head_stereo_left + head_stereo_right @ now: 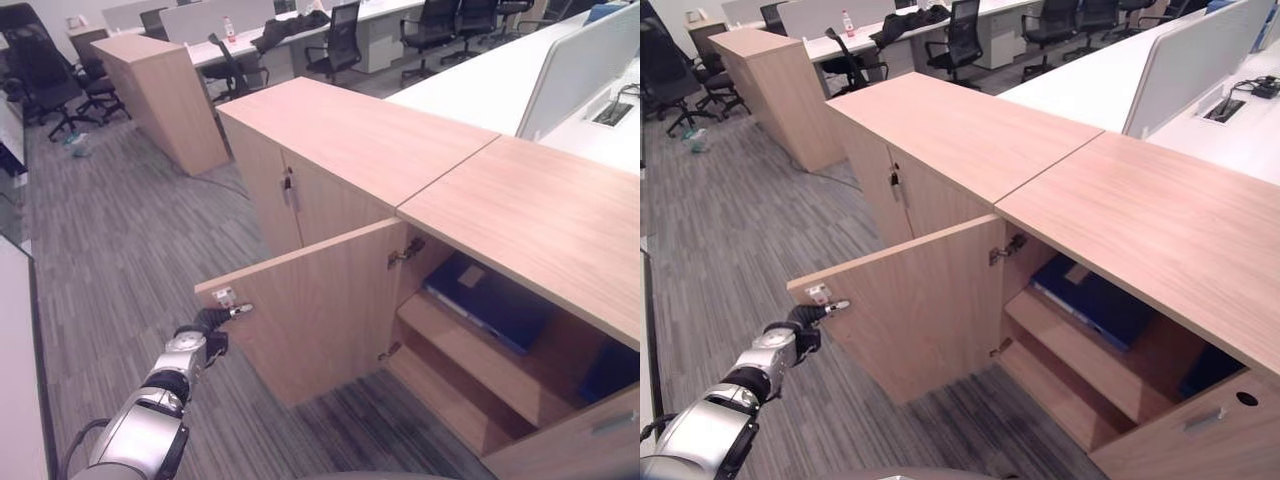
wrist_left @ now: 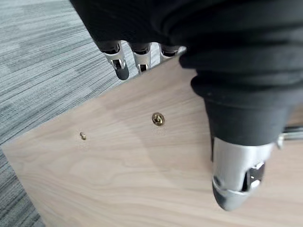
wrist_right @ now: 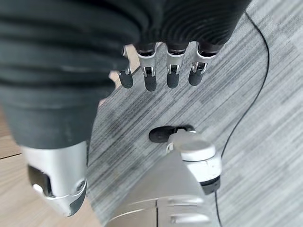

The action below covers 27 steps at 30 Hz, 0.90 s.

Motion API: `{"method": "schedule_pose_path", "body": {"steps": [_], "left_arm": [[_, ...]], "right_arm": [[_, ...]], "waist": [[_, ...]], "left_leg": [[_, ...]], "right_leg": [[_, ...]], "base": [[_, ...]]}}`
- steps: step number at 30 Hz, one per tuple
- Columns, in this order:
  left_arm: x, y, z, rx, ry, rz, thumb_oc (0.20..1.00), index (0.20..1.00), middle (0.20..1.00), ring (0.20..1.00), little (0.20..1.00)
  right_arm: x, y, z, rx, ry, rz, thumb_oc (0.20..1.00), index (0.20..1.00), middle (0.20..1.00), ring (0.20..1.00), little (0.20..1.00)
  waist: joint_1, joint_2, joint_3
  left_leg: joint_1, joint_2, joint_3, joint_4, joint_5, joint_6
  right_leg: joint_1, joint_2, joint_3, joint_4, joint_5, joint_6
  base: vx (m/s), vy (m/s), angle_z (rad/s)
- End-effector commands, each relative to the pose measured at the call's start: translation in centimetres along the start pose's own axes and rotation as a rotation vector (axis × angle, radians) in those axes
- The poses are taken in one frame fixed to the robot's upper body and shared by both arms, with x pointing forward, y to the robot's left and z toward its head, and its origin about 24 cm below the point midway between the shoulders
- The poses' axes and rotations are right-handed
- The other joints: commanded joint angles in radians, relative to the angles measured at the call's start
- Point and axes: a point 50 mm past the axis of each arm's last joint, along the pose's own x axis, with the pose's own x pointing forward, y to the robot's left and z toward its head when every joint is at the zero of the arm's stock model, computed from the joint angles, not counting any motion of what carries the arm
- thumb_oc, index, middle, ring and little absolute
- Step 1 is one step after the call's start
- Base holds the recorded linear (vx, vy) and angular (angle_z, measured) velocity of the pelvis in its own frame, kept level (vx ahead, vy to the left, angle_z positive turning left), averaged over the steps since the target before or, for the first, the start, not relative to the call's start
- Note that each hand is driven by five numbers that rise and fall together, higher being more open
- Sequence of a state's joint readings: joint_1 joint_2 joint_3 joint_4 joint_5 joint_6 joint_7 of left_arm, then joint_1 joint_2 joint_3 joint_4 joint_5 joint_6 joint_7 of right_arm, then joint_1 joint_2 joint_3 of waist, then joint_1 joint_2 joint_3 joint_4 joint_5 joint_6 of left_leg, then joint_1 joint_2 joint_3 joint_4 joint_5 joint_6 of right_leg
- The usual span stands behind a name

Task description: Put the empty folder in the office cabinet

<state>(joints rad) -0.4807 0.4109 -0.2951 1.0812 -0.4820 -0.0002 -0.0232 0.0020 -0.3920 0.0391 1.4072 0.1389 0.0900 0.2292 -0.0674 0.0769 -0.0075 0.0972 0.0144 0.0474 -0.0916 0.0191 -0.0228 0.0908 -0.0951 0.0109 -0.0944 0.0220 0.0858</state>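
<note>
The left hand (image 1: 212,322) is at the outer edge of the open cabinet door (image 1: 320,310), its fingers (image 2: 119,65) straight and spread past the door's edge and the thumb (image 2: 239,175) over the wooden face, so it is open around the door's free corner, not gripping it, near the small metal catch (image 1: 224,296). The right hand (image 3: 52,142) hangs over the carpet with its fingers (image 3: 150,78) loose, fairly straight and apart from the thumb, holding nothing. The door stands swung well out from the office cabinet (image 1: 1140,215), a low light-wood unit with a flat top. Inside, on the upper shelf (image 1: 470,350), lies the folder (image 1: 490,300): dark blue, flat on its side, with a pale label patch on its cover, resting toward the back of the compartment just under the top board. A second dark blue shape (image 1: 612,370) sits deeper to the right, too shadowed to make out. A neighbouring cabinet (image 1: 320,150) adjoins this one with its doors closed, and another wooden unit (image 1: 165,100) stands apart further off. The floor is grey striped carpet (image 1: 120,250); beyond are white desks (image 1: 480,70) with a divider panel (image 1: 580,65) and black office chairs (image 1: 335,40).
</note>
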Motion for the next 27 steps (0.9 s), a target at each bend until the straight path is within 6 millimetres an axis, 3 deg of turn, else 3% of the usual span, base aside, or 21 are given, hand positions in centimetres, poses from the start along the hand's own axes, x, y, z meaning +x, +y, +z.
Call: {"method": "schedule_pose_path", "body": {"steps": [1, 2, 3, 4, 6, 8, 9, 11, 13, 14, 16, 17, 22, 23, 27], "left_arm": [[0.4, -6.7, 8.6, 0.055, -0.306, -0.228, 1.0, 1.0, 1.0, 1.0, 1.0], [-1.0, -10.7, 10.7, 0.111, -0.432, -0.386, 1.0, 1.0, 1.0, 1.0, 1.0], [-1.6, -11.7, 11.3, 0.127, -0.471, -0.432, 1.0, 1.0, 1.0, 1.0, 1.0], [-1.6, -11.7, 11.3, 0.127, -0.471, -0.432, 1.0, 1.0, 1.0, 1.0, 1.0], [-3.3, -14.4, 12.4, 0.116, -0.553, -0.565, 1.0, 1.0, 1.0, 1.0, 1.0], [-4.6, -15.8, 13.1, 0.074, -0.608, -0.643, 1.0, 1.0, 1.0, 1.0, 1.0], [-5.1, -16.2, 13.0, 0.067, -0.623, -0.67, 1.0, 1.0, 1.0, 1.0, 1.0], [-6.0, -16.7, 13.2, 0.118, -0.655, -0.75, 1.0, 1.0, 1.0, 1.0, 1.0], [-7.5, -18.1, 12.8, 0.171, -0.68, -0.846, 1.0, 1.0, 1.0, 1.0, 1.0], [-8.4, -18.9, 12.3, 0.194, -0.683, -0.921, 1.0, 1.0, 1.0, 1.0, 1.0], [-9.3, -19.8, 11.9, 0.2, -0.686, -0.983, 1.0, 1.0, 1.0, 1.0, 1.0], [-9.9, -20.5, 11.1, 0.125, -0.635, -1.087, 1.0, 1.0, 1.0, 1.0, 1.0], [-11.6, -21.3, 8.5, -0.013, -0.521, -1.252, 1.0, 1.0, 1.0, 1.0, 1.0], [-11.8, -21.3, 8.0, -0.021, -0.499, -1.278, 1.0, 1.0, 1.0, 1.0, 1.0], [-12.3, -21.0, 5.5, -0.04, -0.384, -1.359, 1.0, 1.0, 1.0, 1.0, 1.0]], "right_arm": [[-0.1, -0.1, -0.6, 0.052, 0.046, -0.022, 1.0, 1.0, 1.0, 1.0, 1.0], [0.0, 0.0, -0.3, 0.053, 0.045, -0.028, 1.0, 1.0, 1.0, 1.0, 1.0], [0.0, 0.1, -0.3, 0.053, 0.044, -0.027, 1.0, 1.0, 1.0, 1.0, 1.0], [0.0, 0.1, -0.3, 0.053, 0.044, -0.026, 1.0, 1.0, 1.0, 1.0, 1.0], [0.1, 0.5, -0.2, 0.046, 0.046, -0.021, 1.0, 1.0, 1.0, 1.0, 1.0], [0.2, 0.9, 0.0, 0.036, 0.039, -0.02, 1.0, 1.0, 1.0, 1.0, 1.0], [0.5, 2.4, 0.7, -0.01, 0.004, 0.014, 1.0, 1.0, 1.0, 1.0, 1.0], [0.5, 2.6, 1.6, -0.003, -0.062, 0.061, 1.0, 1.0, 1.0, 1.0, 1.0], [0.5, 2.6, 1.8, -0.014, -0.077, 0.058, 1.0, 1.0, 1.0, 1.0, 1.0], [0.4, 2.8, 3.5, -0.009, -0.103, 0.057, 1.0, 1.0, 1.0, 1.0, 1.0], [0.4, 3.4, 4.5, -0.04, -0.133, 0.07, 1.0, 1.0, 1.0, 1.0, 1.0], [0.2, 2.8, 5.0, -0.039, -0.147, 0.064, 1.0, 1.0, 1.0, 1.0, 1.0], [-0.3, 2.5, 7.9, -0.055, -0.195, 0.053, 1.0, 1.0, 1.0, 1.0, 1.0], [-0.3, 2.6, 7.8, -0.068, -0.187, 0.054, 1.0, 1.0, 1.0, 1.0, 1.0], [0.2, 1.6, 2.1, -0.199, 0.011, 0.06, 1.0, 1.0, 1.0, 1.0, 1.0]], "waist": [[-0.031, -0.017, -0.021], [-0.03, -0.019, -0.017], [-0.03, -0.019, -0.015], [-0.03, -0.02, -0.015], [-0.033, -0.022, -0.01], [-0.034, -0.025, -0.008], [-0.039, -0.032, -0.007], [-0.05, -0.045, 0.0], [-0.046, -0.053, 0.007], [-0.037, -0.057, 0.011], [-0.034, -0.063, 0.014], [-0.029, -0.066, 0.019], [-0.004, -0.077, 0.031], [-0.003, -0.08, 0.034], [-0.011, -0.097, 0.049]], "left_leg": [[-0.007, -0.037, -0.025, 0.004, -0.106, 0.028], [-0.007, -0.038, -0.035, 0.004, -0.109, 0.029], [-0.006, -0.039, -0.036, 0.004, -0.11, 0.029], [-0.005, -0.039, -0.036, 0.004, -0.11, 0.029], [-0.004, -0.038, -0.035, 0.004, -0.112, 0.029], [-0.005, -0.036, -0.032, 0.004, -0.113, 0.03], [-0.007, -0.036, -0.031, 0.004, -0.112, 0.03], [-0.012, -0.034, -0.025, 0.004, -0.112, 0.031], [-0.02, -0.035, -0.023, 0.004, -0.113, 0.034], [-0.023, -0.037, -0.023, 0.004, -0.112, 0.037], [-0.026, -0.038, -0.021, 0.004, -0.113, 0.039], [-0.029, -0.041, -0.019, 0.004, -0.113, 0.041], [-0.035, -0.055, -0.011, 0.004, -0.116, 0.057], [-0.037, -0.059, -0.009, 0.004, -0.117, 0.06], [-0.053, -0.079, 0.006, 0.004, -0.12, 0.074]], "right_leg": [[-0.009, -0.088, -0.068, 0.011, -0.029, 0.085], [-0.002, -0.09, -0.079, 0.009, -0.033, 0.088], [-0.001, -0.091, -0.083, 0.008, -0.033, 0.089], [0.0, -0.091, -0.083, 0.008, -0.033, 0.089], [0.002, -0.092, -0.087, 0.009, -0.035, 0.09], [0.002, -0.093, -0.089, 0.009, -0.034, 0.09], [-0.001, -0.093, -0.087, 0.01, -0.033, 0.09], [-0.014, -0.091, -0.077, 0.013, -0.031, 0.09], [-0.026, -0.091, -0.074, 0.017, -0.029, 0.09], [-0.03, -0.09, -0.073, 0.02, -0.028, 0.089], [-0.033, -0.091, -0.071, 0.025, -0.029, 0.091], [-0.039, -0.094, -0.07, 0.028, -0.026, 0.094], [-0.057, -0.105, -0.063, 0.042, -0.012, 0.107], [-0.061, -0.109, -0.062, 0.044, -0.008, 0.11], [-0.09, -0.13, -0.055, 0.047, 0.019, 0.128]], "base": [[0.0, 0.008, 0.15], [0.0, 0.004, 0.15], [0.0, 0.004, 0.18], [0.0, 0.007, 0.24], [0.0, 0.004, 0.23], [0.0, -0.002, 0.03], [0.0, 0.0, 0.0], [-0.04, -0.029, 0.01], [-0.04, -0.019, -0.02], [0.0, 0.0, 0.0], [-0.01, -0.001, -0.03], [0.0, 0.0, 0.0], [-0.01, 0.038, -0.02], [-0.06, 0.094, -0.14], [-0.07, 0.094, -0.1]]}}
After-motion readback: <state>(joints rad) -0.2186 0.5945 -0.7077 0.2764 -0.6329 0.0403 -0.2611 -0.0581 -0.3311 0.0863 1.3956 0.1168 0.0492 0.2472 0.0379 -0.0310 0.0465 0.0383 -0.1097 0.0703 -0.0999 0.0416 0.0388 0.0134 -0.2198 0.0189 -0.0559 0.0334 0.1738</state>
